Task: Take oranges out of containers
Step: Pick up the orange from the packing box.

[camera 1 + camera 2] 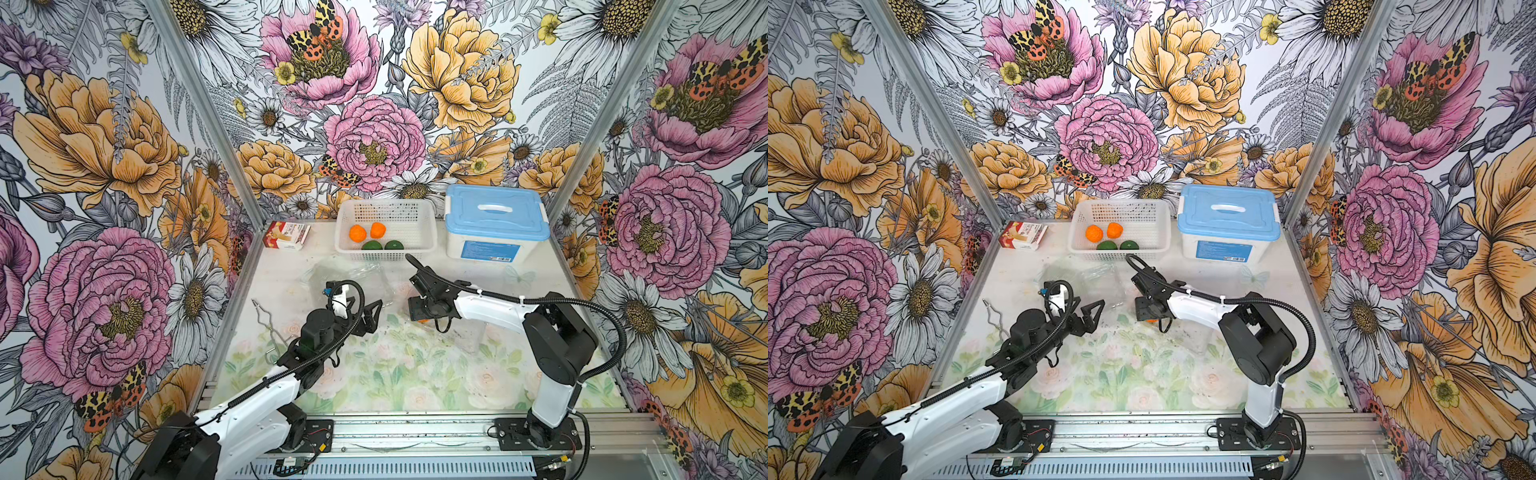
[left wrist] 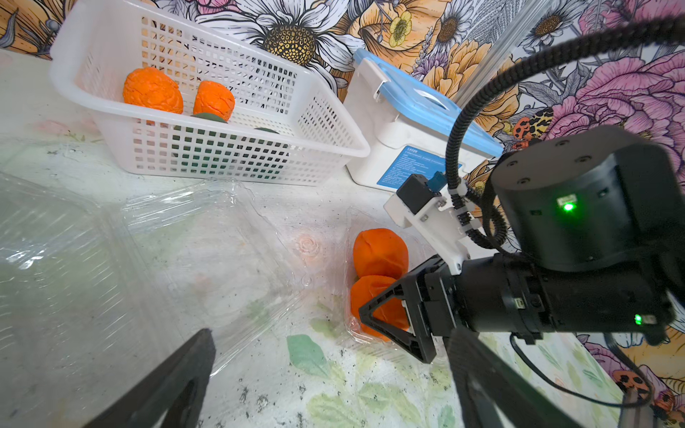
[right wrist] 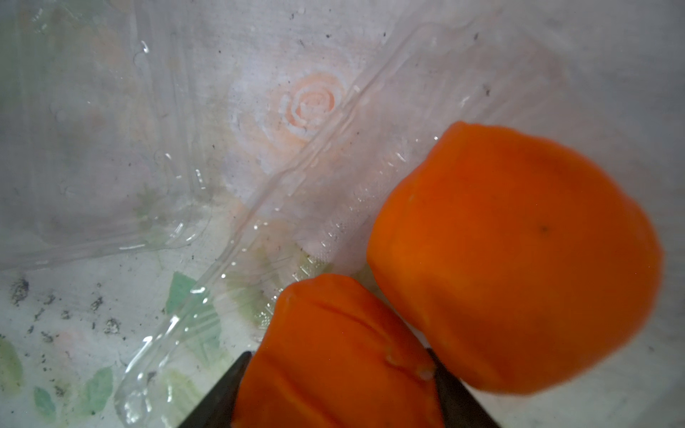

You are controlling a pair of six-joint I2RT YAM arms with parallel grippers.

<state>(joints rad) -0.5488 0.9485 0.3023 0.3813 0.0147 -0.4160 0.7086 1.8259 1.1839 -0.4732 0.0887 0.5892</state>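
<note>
Two bright oranges lie side by side in an open clear container [image 2: 352,335] at mid-table. My right gripper [image 3: 337,355] reaches down into it, and its fingers [image 2: 374,315] press both sides of the nearer orange [image 3: 333,352]. The other orange [image 3: 515,259] touches it. In a top view only a sliver of orange [image 1: 423,320] shows under the right gripper [image 1: 419,316]. My left gripper [image 1: 374,309] hangs open and holds nothing, just left of that container. One more clear container lies open, with no fruit in it.
A white perforated basket [image 1: 430,232] at the back holds two oranges [image 1: 358,233] and two dark green fruits [image 1: 371,246]. A white tub with a blue lid [image 1: 494,224] stands to its right. A red-and-white carton [image 1: 286,235] and a metal wire utensil [image 1: 266,320] lie at the left.
</note>
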